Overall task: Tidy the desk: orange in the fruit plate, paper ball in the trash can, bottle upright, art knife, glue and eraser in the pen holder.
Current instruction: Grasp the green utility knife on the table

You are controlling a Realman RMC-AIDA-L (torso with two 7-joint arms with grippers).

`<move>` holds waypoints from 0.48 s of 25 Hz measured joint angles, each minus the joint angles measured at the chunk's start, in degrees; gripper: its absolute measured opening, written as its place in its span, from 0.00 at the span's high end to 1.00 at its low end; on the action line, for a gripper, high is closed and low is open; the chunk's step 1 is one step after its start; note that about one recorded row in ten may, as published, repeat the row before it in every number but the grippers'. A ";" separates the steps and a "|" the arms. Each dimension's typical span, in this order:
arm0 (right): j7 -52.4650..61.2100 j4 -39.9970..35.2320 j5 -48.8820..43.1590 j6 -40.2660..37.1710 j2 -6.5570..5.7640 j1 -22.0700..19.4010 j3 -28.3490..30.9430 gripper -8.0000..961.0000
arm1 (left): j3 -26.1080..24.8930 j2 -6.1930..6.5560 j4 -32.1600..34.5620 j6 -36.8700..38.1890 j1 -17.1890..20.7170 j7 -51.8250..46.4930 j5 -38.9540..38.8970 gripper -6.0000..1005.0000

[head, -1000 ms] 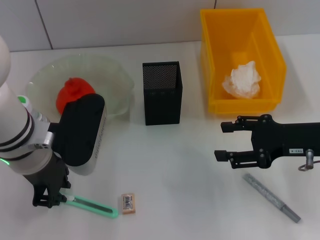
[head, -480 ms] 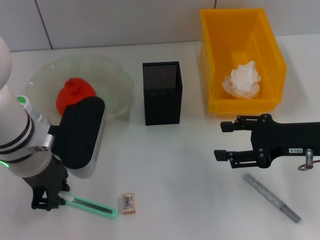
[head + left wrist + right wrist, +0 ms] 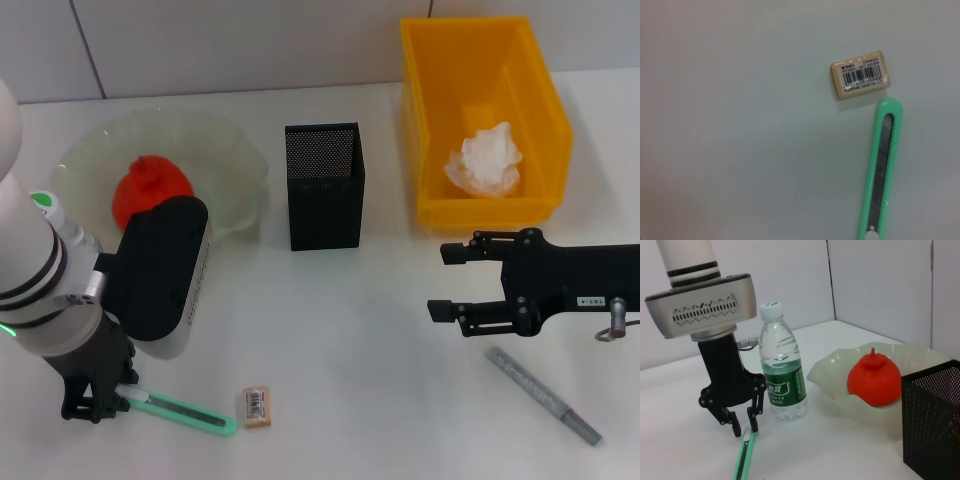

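art knife [image 3: 883,167] | slim mint-green (grey blade strip) | flat beside eraser [image 3: 860,74]

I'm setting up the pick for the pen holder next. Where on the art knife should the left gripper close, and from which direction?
Grip the art knife near its white-tipped end, from straight above, closing across its narrow width. It lies flat on the table, so only its long thin edges offer purchase. The left gripper is already poised there, fingers open. The far end lies close to the eraser, so that end is probably worse.
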 joint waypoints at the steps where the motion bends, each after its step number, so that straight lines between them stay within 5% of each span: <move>1: 0.00 0.00 0.00 0.00 0.00 0.00 0.00 0.21 | 0.03 0.00 -0.03 -0.06 0.00 0.13 0.00 0.76; 12: 0.01 -0.02 0.00 -0.07 0.00 0.00 0.00 0.21 | 0.12 0.00 -1.53 -0.84 -0.24 0.71 0.00 0.77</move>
